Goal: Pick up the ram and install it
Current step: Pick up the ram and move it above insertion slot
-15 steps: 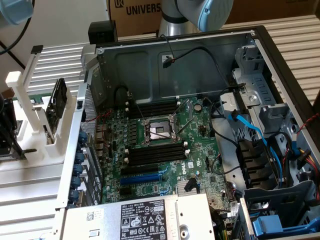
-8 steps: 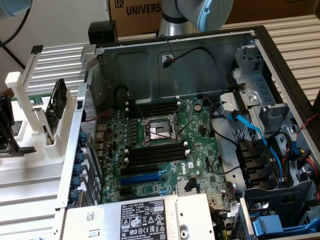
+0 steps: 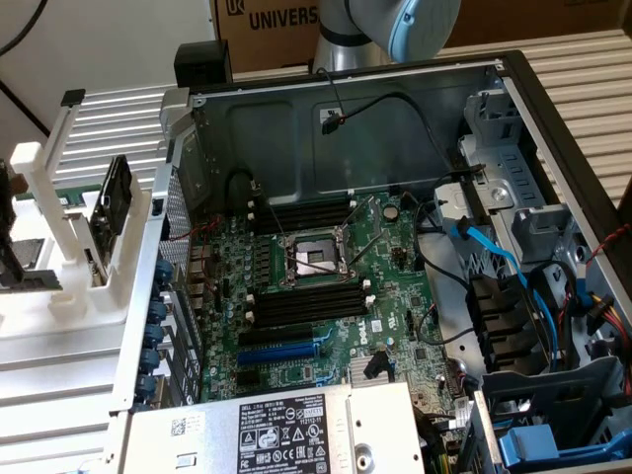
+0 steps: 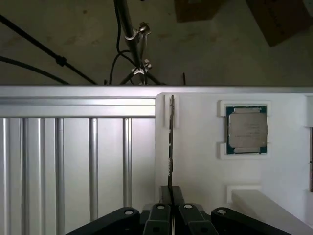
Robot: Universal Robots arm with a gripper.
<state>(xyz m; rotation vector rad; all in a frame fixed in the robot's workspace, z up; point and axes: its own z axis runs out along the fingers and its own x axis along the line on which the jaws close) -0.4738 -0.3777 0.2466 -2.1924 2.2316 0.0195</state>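
While the wrist camera looks along the length of the stick, we see the gripper [image 4: 171, 192] lined up with the ram [image 4: 171, 142]. Its two dark fingers [image 4: 165, 197] are pressed together on the board's near end, pinching it edge-on, and the black linkages fan out to either side. The ram stands on its long edge in a narrow slot of the white holder [image 4: 200, 166], its far end sitting between two white lips. A square silver processor chip [image 4: 247, 129] lies flat in its own pocket of the same holder, near the ram but apart from it, and the slatted aluminium table [image 4: 73, 161] borders the holder on the ram's other side. From the exterior view, the grey-and-blue arm [image 3: 395, 25] rises at twelve o'clock of the open computer case [image 3: 395, 109], beyond its rear wall. On the motherboard [image 3: 395, 267], empty black memory slots [image 3: 306, 301] lie at six o'clock of the processor socket [image 3: 311, 259].
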